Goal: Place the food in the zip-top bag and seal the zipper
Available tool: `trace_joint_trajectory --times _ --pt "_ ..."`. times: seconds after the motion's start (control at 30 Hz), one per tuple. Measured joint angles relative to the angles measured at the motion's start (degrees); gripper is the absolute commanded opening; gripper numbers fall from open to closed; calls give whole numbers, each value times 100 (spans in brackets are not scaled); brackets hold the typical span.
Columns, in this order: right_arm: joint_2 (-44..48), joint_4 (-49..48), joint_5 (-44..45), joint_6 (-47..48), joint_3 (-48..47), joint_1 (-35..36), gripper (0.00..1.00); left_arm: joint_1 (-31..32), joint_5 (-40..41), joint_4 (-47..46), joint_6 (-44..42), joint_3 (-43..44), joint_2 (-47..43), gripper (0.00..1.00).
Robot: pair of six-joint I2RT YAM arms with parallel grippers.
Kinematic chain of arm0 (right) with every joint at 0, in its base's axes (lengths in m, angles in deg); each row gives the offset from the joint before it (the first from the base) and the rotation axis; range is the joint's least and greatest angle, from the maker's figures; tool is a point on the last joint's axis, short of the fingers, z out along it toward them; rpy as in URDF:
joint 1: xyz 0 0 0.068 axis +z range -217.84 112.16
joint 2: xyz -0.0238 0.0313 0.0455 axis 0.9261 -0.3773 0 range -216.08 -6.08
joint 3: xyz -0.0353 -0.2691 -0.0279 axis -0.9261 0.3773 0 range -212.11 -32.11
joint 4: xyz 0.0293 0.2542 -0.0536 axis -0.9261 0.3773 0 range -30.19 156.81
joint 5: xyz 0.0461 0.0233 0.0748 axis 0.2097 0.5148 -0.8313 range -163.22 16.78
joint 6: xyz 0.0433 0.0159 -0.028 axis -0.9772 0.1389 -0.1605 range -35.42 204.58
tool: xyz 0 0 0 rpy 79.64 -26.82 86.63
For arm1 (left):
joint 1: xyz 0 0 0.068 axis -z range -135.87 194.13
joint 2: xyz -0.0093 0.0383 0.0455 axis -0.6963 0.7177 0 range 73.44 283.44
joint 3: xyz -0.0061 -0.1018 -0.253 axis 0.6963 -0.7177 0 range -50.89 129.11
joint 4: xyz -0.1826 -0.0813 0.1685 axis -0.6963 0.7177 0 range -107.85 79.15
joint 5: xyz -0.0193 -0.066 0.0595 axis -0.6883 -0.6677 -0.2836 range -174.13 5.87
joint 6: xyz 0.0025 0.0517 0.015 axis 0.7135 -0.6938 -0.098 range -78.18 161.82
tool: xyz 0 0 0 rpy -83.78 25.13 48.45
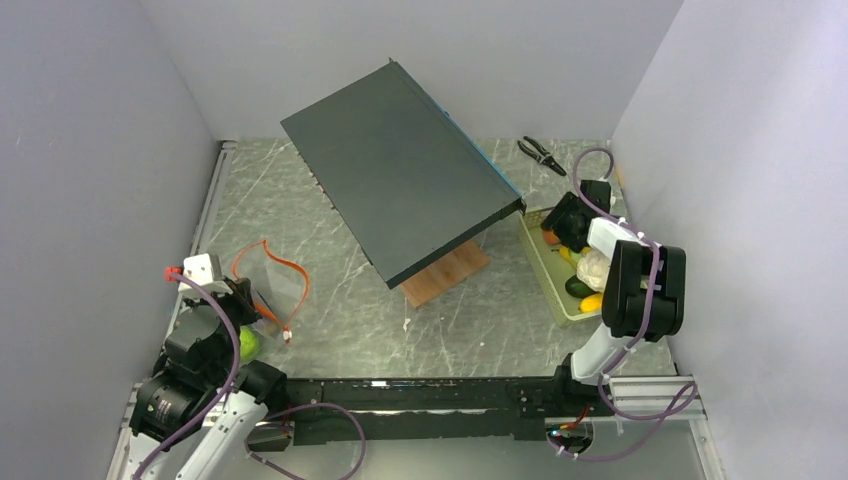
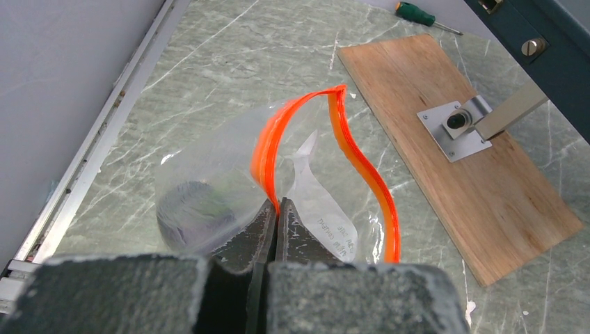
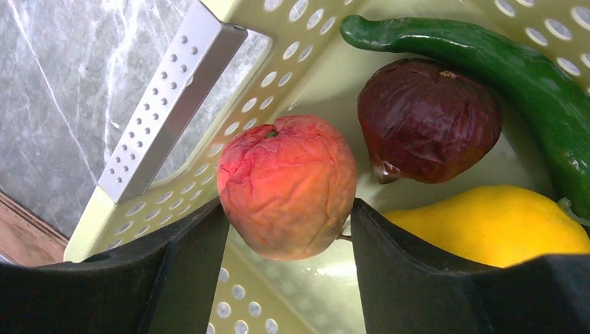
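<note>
right end effector (image 3: 285, 229) apparently gripping orange-red fruit (image 3: 286, 184)

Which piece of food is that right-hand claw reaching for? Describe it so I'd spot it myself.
Find the pale green perforated tray at the table's right edge. Between the right gripper fingers sits a wrinkled orange-red peach, unlike the dark purple fruit, the yellow piece or the green pepper.

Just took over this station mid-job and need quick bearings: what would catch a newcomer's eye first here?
The bright orange-red zipper of the clear zip-top bag at the table's left, pinched by the shut left claw with its mouth gaping and something dark purple already inside. Next, the right claw down in the pale green tray on the right, its fingers on either side of a wrinkled red-orange fruit. Between them a big dark panel stands tilted over a wooden base.
</note>
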State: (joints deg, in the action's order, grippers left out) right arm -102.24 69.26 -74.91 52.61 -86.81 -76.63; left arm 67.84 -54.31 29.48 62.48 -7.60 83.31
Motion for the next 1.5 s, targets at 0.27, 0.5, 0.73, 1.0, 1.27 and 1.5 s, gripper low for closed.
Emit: trace_joint_trajectory --times 0.27,0.5,0.73,1.0,1.27,1.5 --pt "269 243 144 79 0 90 35 0 0 -2 -2 0 15 0" --pt "1829 365 76 98 223 278 19 0 0 -13 0 0 48 0" --pt "3421 216 -190 87 1021 332 0 0 0 -20 0 0 48 0" --pt "4345 549 -680 -170 874 332 0 0 0 -22 0 0 48 0" --pt "5484 -22 -1392 -979 96 717 0 0 2 -15 2 0 13 0" --pt "5427 -1222 -1596 -1506 31 2846 0 0 2 -11 2 0 -2 0"
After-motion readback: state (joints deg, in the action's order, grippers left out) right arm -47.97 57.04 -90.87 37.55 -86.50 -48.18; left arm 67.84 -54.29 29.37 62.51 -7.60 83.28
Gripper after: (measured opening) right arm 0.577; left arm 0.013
